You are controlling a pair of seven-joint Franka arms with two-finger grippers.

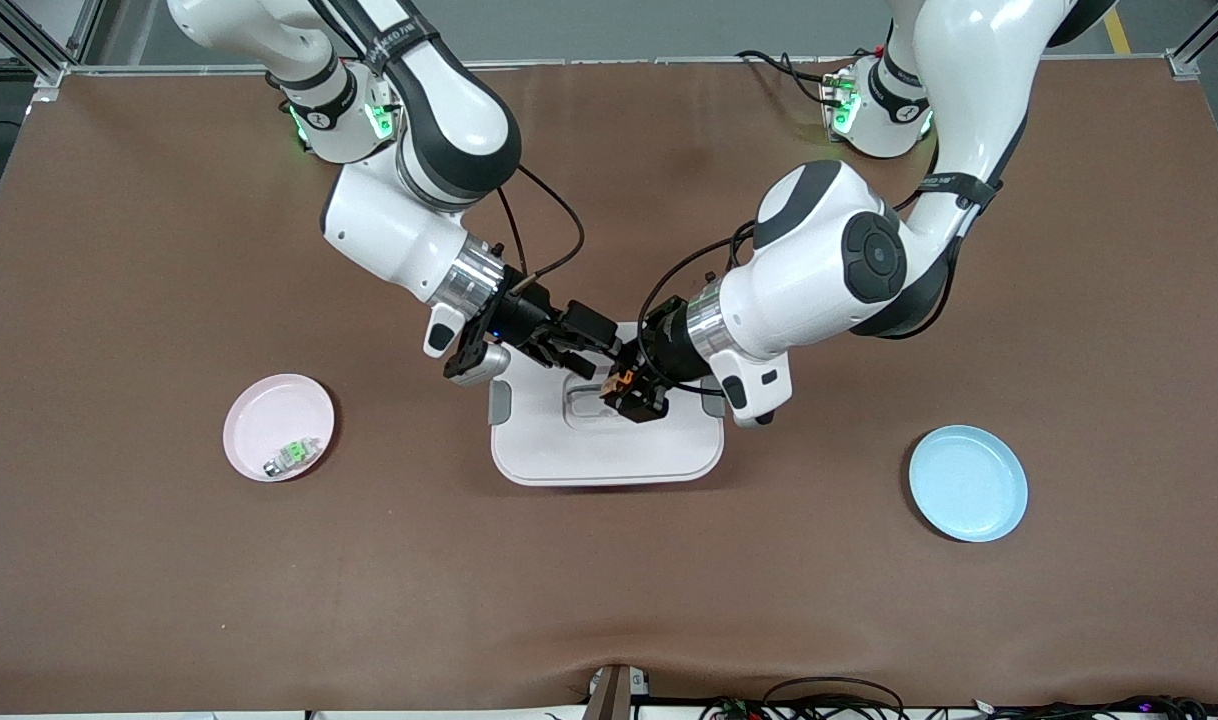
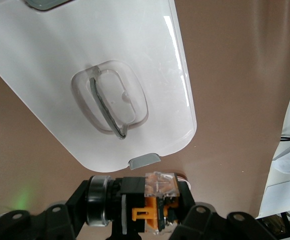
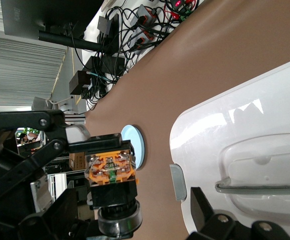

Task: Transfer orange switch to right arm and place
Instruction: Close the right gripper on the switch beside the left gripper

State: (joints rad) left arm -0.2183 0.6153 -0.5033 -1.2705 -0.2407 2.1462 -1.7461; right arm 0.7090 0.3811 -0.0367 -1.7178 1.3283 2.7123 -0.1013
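left gripper (image 1: pixel 633 392): clamped tight on the orange switch (image 1: pixel 621 382), holding it up in the air over the white lid (image 1: pixel 569 455) in the middle of the table. We reckon it's parked there because that's about midway between the two arms, a handy spot for a handover.

right gripper (image 1: pixel 581 352): jaws wide apart with nothing in them, sitting just beside the switch over the same lid. Looks to us like it's lined up to take the part, but it hasn't got hold of it yet.

orange switch: stubby little thing. The left wrist view shows a black body with an orange clip and a clear, pale cap (image 2: pixel 161 184). From the right wrist view we get the orange end face with some green in the middle (image 3: pixel 110 167), pointing toward the right gripper's camera, so we'd guess it's being offered that way round on purpose.

white lid: flat on the table under both grippers, with a recessed handle (image 2: pixel 110 102) in its top.

pink plate (image 1: pixel 259 420): toward the right arm's end of the table, with a small green-and-silver part (image 1: pixel 291 456) on it. Probably where the switch ends up, but that's our guess.

blue plate (image 1: pixel 969 485): toward the left arm's end, nothing on it.
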